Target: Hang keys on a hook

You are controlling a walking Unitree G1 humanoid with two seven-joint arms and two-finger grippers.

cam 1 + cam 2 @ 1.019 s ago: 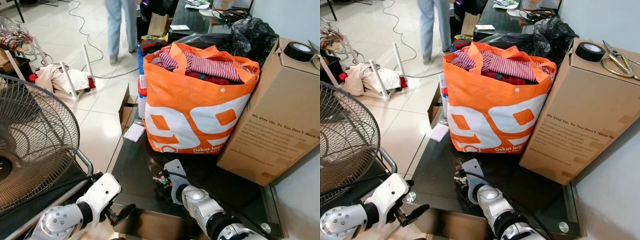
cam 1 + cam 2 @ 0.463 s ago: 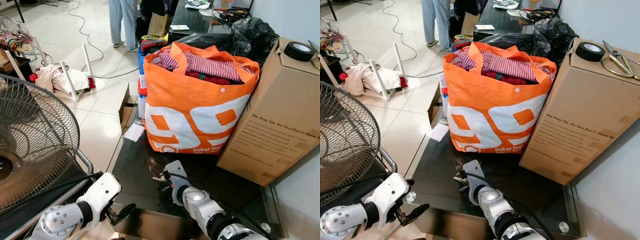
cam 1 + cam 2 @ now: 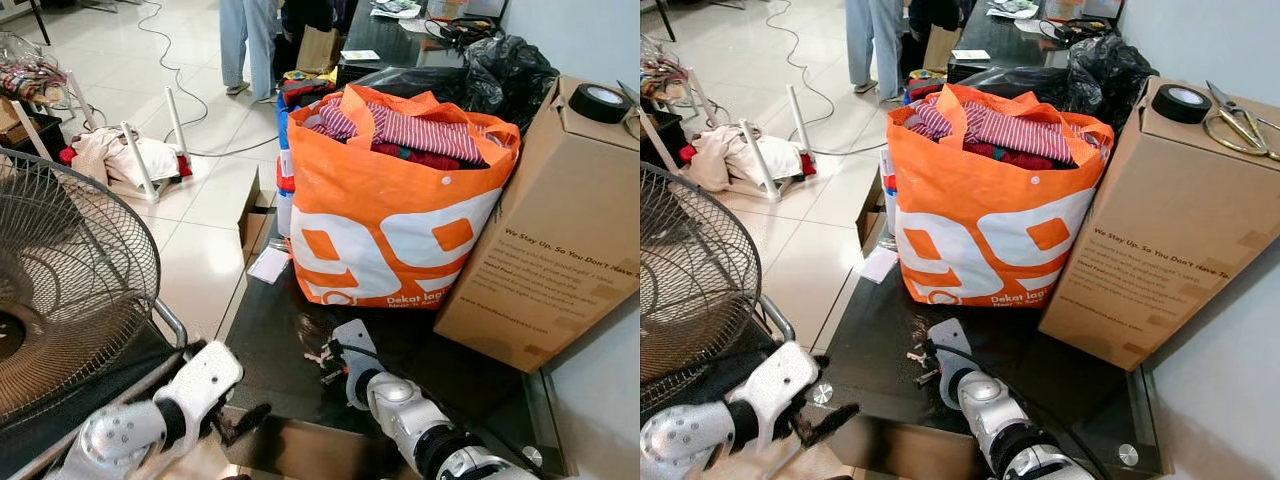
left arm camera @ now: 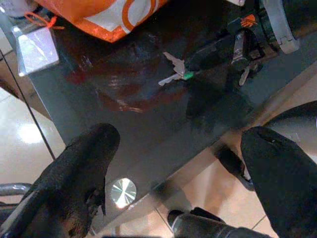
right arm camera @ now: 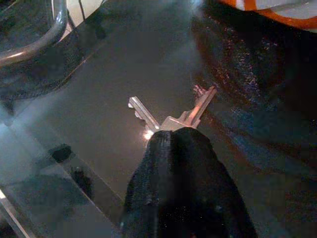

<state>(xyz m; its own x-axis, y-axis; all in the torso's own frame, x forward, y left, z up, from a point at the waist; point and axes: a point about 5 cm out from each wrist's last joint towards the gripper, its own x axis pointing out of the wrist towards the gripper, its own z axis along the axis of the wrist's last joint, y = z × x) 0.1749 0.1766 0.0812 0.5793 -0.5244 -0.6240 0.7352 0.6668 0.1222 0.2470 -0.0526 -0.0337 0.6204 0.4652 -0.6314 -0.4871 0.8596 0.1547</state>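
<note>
From the head, your right gripper [image 3: 328, 362] sits just before the bulging orange shopping bag [image 3: 390, 215]; its wrist shows black fingers [image 5: 181, 163] pinched onto the silver keys [image 5: 171, 115], your left gripper [image 4: 173, 168] gapes empty, so hanging remains.

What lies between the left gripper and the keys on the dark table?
Only bare dark glass tabletop. The left wrist view shows it between the open left gripper and the keys, which the right gripper pinches.
</note>
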